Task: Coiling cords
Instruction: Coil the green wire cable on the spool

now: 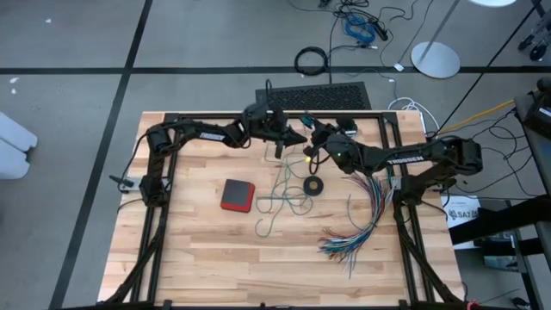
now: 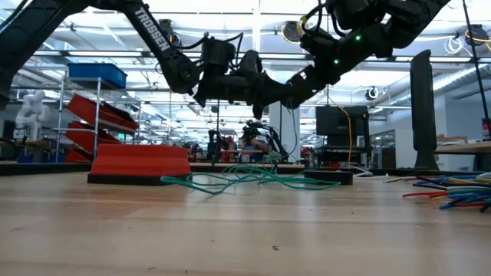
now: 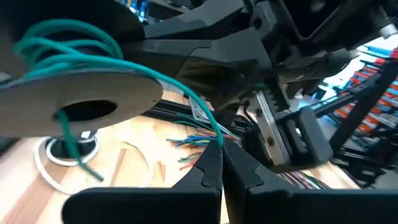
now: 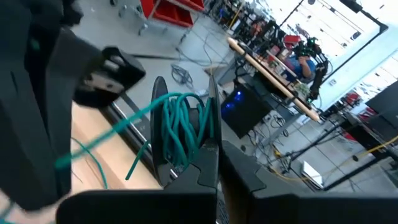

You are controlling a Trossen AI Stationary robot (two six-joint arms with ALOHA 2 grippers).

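A teal-green cord is partly wound on a grey spool (image 3: 81,93), held above the table's far middle. Its coils (image 4: 180,124) sit between the spool's flanges. One strand runs from the spool to my left gripper (image 3: 219,149), which is shut on it. My right gripper (image 4: 213,155) is shut on the spool. The two meet nose to nose (image 1: 306,138). The rest of the teal cord (image 1: 288,196) lies in loose loops on the table. A small round black-and-white piece (image 3: 68,149) with a white cord (image 3: 46,177) lies on the table under the spool. My left gripper pinches one strand of the teal cord (image 3: 216,138) between its fingertips, fingers about level, coming from the table's left. The strand runs in a slack curve from the spool's coils to the fingertips, clear of the table. My right gripper pinches the rim of one spool flange (image 4: 210,134) between its two fingers, coming from the table's right, roughly level. The spool is lifted clear of the table. A strand (image 3: 71,140) hangs down through the spool's centre hole.
A red flat box (image 1: 237,195) lies left of the cord loops. A fanned bundle of multicoloured wires (image 1: 357,226) lies at the right. A black slotted panel (image 1: 323,95) sits at the far edge. The near half of the wooden table (image 1: 224,267) is mostly bare apart from the wires.
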